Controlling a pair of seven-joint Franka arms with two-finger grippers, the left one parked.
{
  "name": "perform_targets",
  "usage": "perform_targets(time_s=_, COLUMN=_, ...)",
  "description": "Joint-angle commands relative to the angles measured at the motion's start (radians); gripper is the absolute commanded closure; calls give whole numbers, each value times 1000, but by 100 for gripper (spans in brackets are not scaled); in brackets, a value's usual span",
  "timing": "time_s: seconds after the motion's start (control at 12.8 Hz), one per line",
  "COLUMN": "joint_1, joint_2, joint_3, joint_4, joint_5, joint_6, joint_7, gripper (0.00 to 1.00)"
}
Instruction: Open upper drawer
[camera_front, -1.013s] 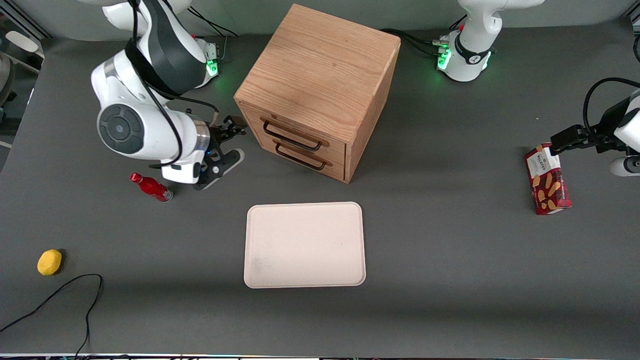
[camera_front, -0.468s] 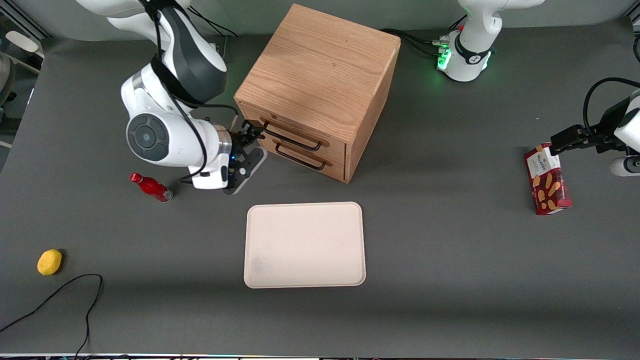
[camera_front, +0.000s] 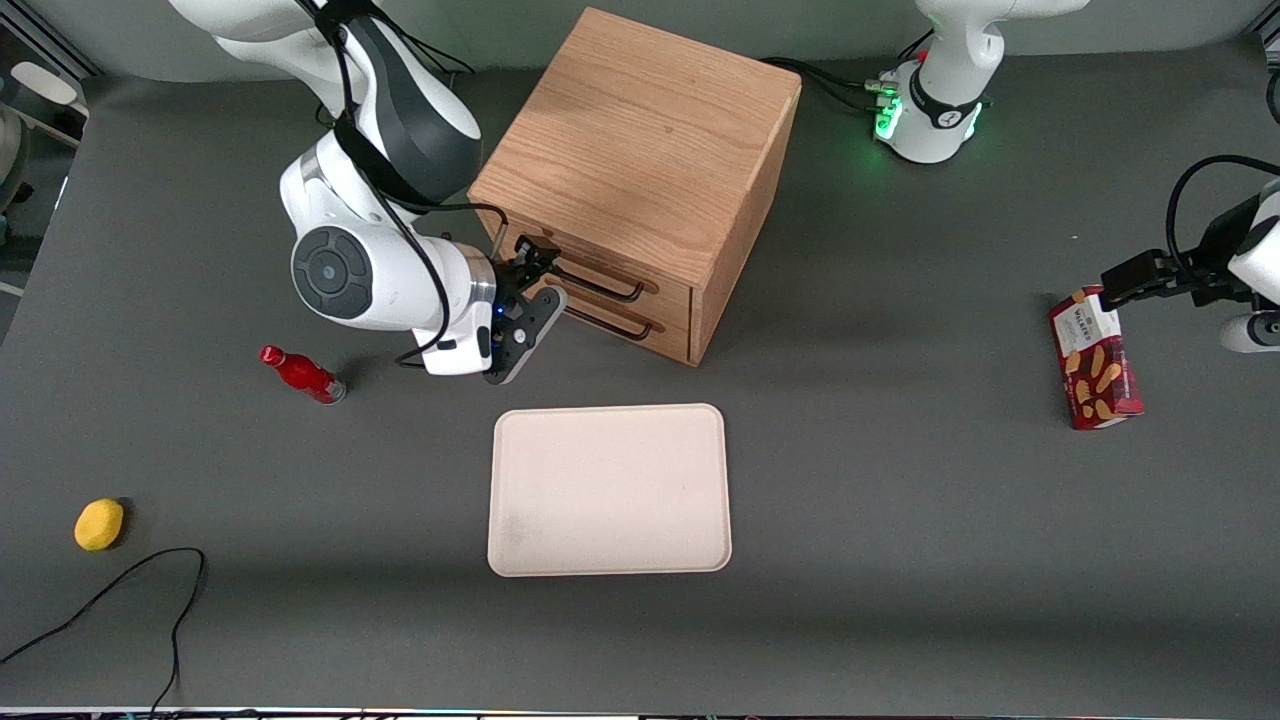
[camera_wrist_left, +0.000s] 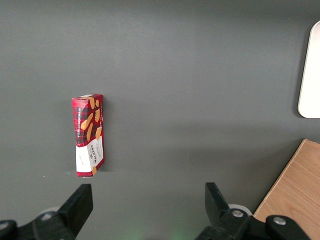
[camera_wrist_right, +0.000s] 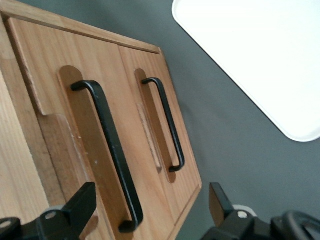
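Bench (camera_front: 900, 560): dark grey, and it carries everything you see listed below.

Cabinet (camera_front: 640, 130): an oak cube standing at about 12 o'clock from the tray, its drawer fronts turned toward the working arm's end of the bench.

Tray (camera_front: 610, 490): pale and bare, nearer the front camera than the cabinet.

Upper drawer (camera_front: 600, 262): the higher of the two fronts, flush with the cabinet face. You can judge it fully shut, so the opening itself is not yet done.

Lower drawer (camera_front: 640, 335): just beneath, also shut.

Tool (camera_front: 535, 280): at the near end of the upper drawer's handle (camera_wrist_right: 111, 150), with its fingers (camera_wrist_right: 82, 202) spread apart and nothing between them. What you have so far is the approach; closing on the bar and pulling are left.

Biscuit box (camera_front: 1095, 358): red, toward the parked arm's end of the bench.

Bottle (camera_front: 300, 373): red, at about 9 o'clock from the tool.

Yellow object (camera_front: 99, 524): small and round, nearest the front camera at the working arm's end.

Views: the right wrist view gives you both black bars at close range and the open fingers near the upper one, but it does not show whether they touch it. The front view gives you the whole layout but hides the handle's near end under the tool.
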Motion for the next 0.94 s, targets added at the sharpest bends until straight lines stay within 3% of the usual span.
perform_targets(time_s=0.0, joint_1=37, joint_2=19, joint_3=-8, joint_4=20, joint_5=23, joint_6=6, joint_7=-20, gripper=0)
perform_targets(time_s=0.86, joint_1=65, joint_2=6, joint_3=-16, joint_4=-68, joint_5=15, joint_6=139, joint_7=-194, gripper=0)
